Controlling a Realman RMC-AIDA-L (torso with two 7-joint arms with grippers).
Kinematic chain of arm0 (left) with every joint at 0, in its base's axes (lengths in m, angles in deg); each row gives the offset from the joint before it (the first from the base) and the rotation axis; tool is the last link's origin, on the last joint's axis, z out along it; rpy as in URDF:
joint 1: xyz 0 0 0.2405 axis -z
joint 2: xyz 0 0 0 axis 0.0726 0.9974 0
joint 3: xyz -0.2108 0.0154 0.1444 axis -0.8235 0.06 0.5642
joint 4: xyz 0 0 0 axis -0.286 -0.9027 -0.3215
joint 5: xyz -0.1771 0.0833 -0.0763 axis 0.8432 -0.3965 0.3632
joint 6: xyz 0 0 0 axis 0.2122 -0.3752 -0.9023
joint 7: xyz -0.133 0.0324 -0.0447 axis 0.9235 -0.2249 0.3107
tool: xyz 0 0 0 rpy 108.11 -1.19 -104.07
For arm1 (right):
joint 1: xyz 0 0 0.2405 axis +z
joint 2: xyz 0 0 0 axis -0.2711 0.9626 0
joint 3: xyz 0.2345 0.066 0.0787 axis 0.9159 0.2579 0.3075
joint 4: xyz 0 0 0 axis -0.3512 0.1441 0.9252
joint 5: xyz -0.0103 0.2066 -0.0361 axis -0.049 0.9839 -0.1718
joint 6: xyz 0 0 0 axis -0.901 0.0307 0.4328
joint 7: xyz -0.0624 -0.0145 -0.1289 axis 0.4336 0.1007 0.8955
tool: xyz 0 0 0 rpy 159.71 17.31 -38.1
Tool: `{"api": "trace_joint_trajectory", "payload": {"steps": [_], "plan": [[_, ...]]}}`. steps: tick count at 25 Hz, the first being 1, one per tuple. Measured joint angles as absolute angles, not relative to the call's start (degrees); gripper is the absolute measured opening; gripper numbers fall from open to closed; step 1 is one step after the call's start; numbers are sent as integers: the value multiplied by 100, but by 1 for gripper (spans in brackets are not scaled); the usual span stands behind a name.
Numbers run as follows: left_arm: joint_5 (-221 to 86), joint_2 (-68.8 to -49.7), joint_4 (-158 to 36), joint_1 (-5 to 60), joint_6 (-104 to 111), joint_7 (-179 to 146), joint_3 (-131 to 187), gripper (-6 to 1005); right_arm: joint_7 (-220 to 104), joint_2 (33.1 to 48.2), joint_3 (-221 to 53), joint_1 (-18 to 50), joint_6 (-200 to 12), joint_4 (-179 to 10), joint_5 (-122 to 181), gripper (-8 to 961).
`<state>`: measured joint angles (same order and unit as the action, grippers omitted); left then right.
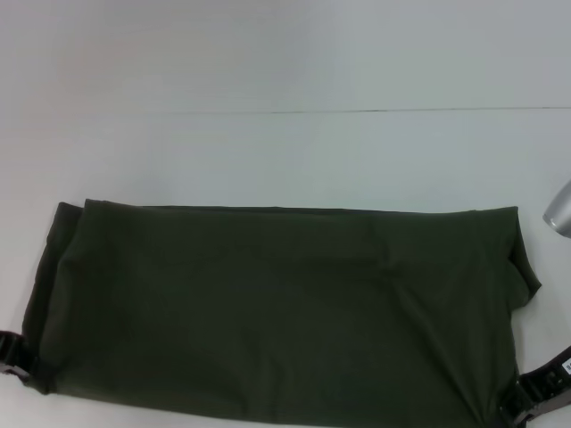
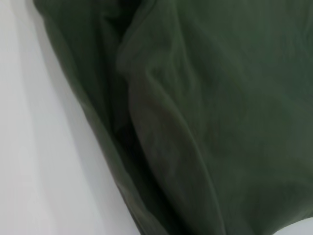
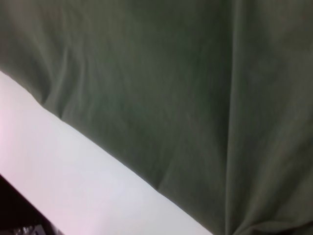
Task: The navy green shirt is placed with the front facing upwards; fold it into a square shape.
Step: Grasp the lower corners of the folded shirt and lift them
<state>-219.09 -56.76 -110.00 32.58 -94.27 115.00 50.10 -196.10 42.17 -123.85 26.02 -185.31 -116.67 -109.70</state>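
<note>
Now one navy green shirt (image 1: 277, 303) folded; left tool (image 1: 11, 355), right tool (image 1: 535, 397) at near corners, grip unclear.

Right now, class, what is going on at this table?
A two-armed robot is folding a green shirt on a white table. The shirt lies as a wide rectangle, plain side up, with no lettering showing. The left hand sits at its near left corner and the right hand at its near right corner. It is not yet square.

Shirt (image 1: 277, 308) of soft matt cloth (faintly creased), desk (image 1: 268, 152) smooth, pale and matt, hand (image 1: 535, 397) of black plastic
</note>
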Motion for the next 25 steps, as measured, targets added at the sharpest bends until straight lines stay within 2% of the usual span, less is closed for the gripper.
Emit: {"api": "trace_joint_trajectory", "payload": {"steps": [14, 19, 25], "plan": [[-21912, -5678, -11012, 3217, -9439, 11478, 4954, 29, -19802, 4116, -12096, 2571, -18583, -11830, -10943, 10], [-21906, -5667, -11010, 3249, -9420, 11476, 4943, 29, -19890, 4073, -12131, 2624, -18813, -11831, -10959, 58], [-21900, -5654, -11009, 3281, -9416, 11487, 4934, 29, -19916, 3961, -12166, 2661, -19073, -11885, -10968, 177]]}}
